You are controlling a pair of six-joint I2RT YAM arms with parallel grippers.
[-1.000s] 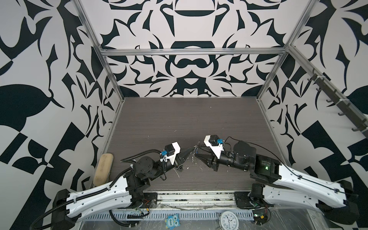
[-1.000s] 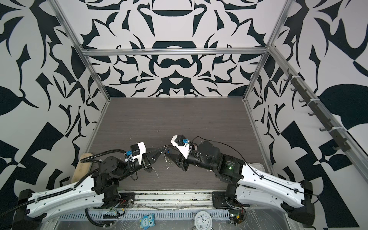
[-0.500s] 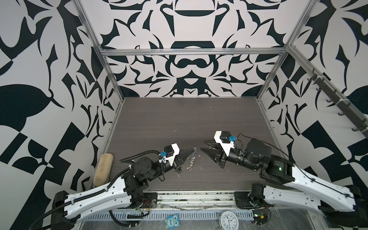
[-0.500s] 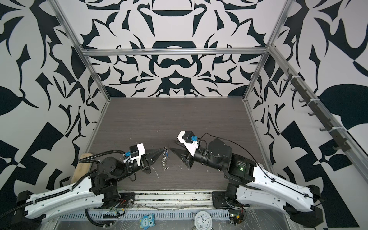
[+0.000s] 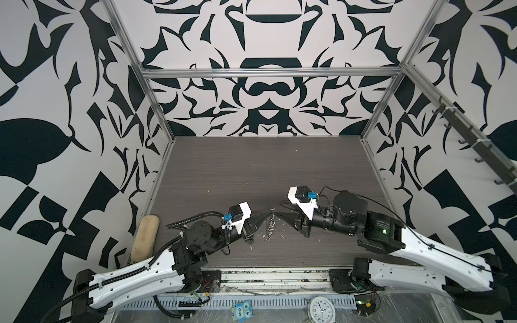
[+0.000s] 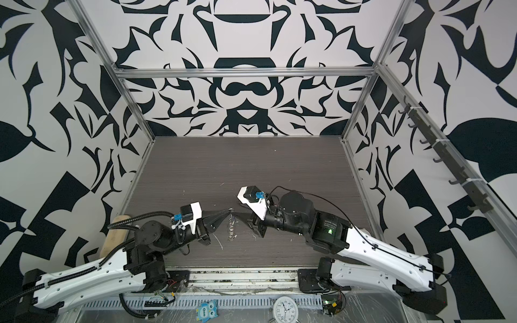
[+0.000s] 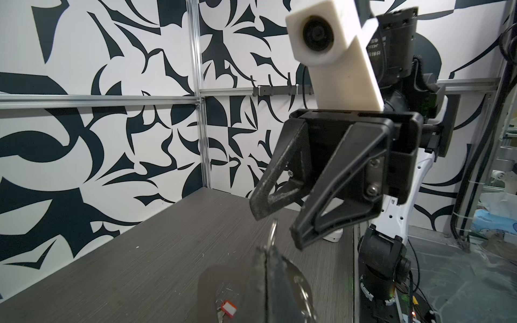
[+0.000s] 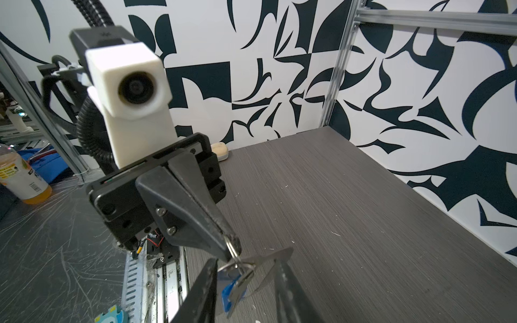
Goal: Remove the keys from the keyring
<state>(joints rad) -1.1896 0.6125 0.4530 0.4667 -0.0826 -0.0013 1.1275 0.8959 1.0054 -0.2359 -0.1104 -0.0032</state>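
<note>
Because the flat silver D-shaped metal keyring (image 8: 277,256) must hang free, its small silver ring (image 7: 272,233) is pinched by the pressed-together left gripper (image 8: 233,247). The right gripper (image 7: 275,222) is held spread and empty opposite, judged ready for the dangling blue plastic key tag (image 8: 228,296) and red plastic key tag (image 7: 228,308).

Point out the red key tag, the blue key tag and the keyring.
red key tag (image 7: 229,308): left wrist view, white label window.
blue key tag (image 8: 226,296): right wrist view, blue plastic edge.
keyring (image 8: 279,256): right wrist view, flat plate.

keyring (image 8: 268,258) — silver plate, hanging | keys (image 8: 227,297) — blue, red tags dangling beneath
</note>
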